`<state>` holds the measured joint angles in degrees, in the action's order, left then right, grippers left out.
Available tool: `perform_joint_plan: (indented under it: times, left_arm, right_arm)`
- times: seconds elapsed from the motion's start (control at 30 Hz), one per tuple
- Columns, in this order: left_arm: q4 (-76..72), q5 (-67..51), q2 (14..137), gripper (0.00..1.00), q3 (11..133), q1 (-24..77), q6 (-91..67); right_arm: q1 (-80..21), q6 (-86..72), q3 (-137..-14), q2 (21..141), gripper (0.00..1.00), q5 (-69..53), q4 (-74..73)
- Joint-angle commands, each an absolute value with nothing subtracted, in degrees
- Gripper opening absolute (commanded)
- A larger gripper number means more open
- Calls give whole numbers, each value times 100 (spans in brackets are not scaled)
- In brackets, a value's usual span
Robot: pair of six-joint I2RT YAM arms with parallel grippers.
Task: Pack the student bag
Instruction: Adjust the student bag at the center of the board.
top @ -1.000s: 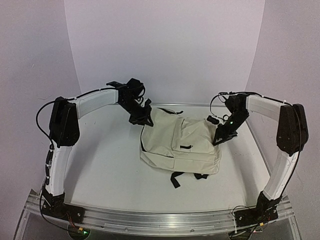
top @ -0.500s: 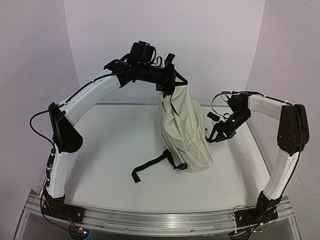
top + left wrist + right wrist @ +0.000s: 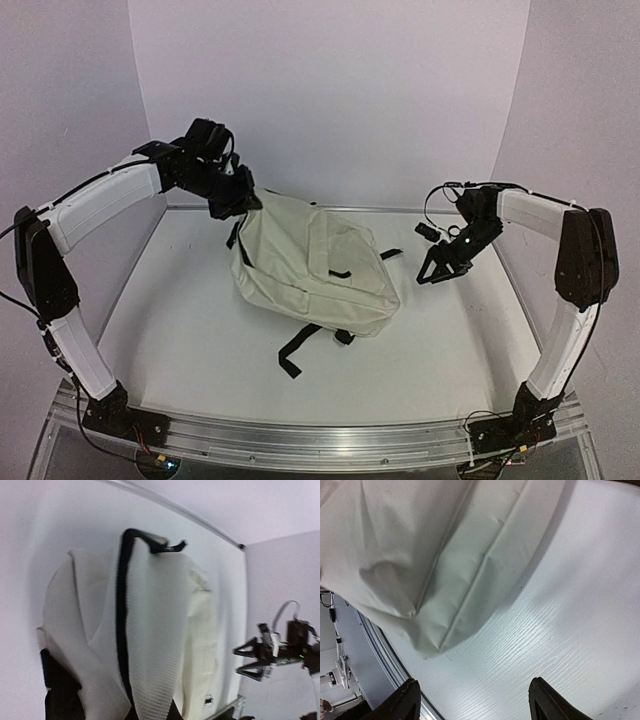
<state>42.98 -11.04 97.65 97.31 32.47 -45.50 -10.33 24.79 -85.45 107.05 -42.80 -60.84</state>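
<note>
The student bag, cream fabric with black straps, lies slumped on the white table, its upper end raised at the far left. My left gripper is shut on that raised end. In the left wrist view the cream student bag takes up the middle and lower left of the frame, and a black zipper line runs down it. My right gripper stands open just right of the bag, apart from it. From the right wrist, its open gripper has only bare table between the tips, and the bag's corner lies ahead of them.
One loose black strap trails from the bag toward the near edge, and a shorter strap sticks out to the right. A metal rail runs along the table's near edge. White walls close in the back and sides.
My left arm lifted the bag upright, then swung it left and lowered it, still gripped. My right gripper opened and let go of the bag's right side.
</note>
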Motion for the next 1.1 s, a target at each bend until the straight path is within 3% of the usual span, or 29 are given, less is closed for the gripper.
perform_joint_plan:
  times: [0.0, 0.1, 0.23, 0.33, 0.4, 0.57, 0.6, 0.77, 0.93, 1.07]
  left_arm:
    - [4470, -102, 9377, 0, 8507, 3261, -5254]
    - [4315, -105, 9370, 0, 7414, 3323, -5737]
    - [4344, -60, 9652, 0, 7304, 3965, -5635]
    - [3832, -433, 10116, 0, 7817, 4891, -4948]
    - [3659, -1284, 10735, 0, 8382, 5320, -4377]
    - [4440, -1700, 11535, 3, 9843, 6033, -3515]
    - [4394, -1736, 11443, 8, 9830, 6031, -3512]
    - [3807, -1738, 10401, 54, 9176, 5806, -3648]
    - [3011, -1786, 9458, 82, 8235, 5079, -4231]
    - [3045, -1520, 9225, 91, 7867, 4481, -4436]
  right_arm:
    - [-1056, 2265, -8543, 10403, 71, -4308, -6088]
    - [-1067, 1980, -8258, 10245, 69, -4229, -6013]
    - [-1165, 1841, -7722, 9933, 68, -4235, -5955]
    - [-1286, 1762, -7399, 9831, 68, -4280, -5921]
    - [-1337, 1704, -7246, 9828, 68, -4268, -5867]
    - [-1344, 1555, -7055, 9959, 68, -4367, -5806]
    - [-1345, 1510, -7048, 9986, 69, -4389, -5783]
    - [-1345, 1305, -7452, 10143, 71, -4204, -5489]
    - [-1345, 1211, -8498, 10870, 73, -3776, -5256]
    - [-1347, 1056, -9375, 11668, 72, -3854, -5252]
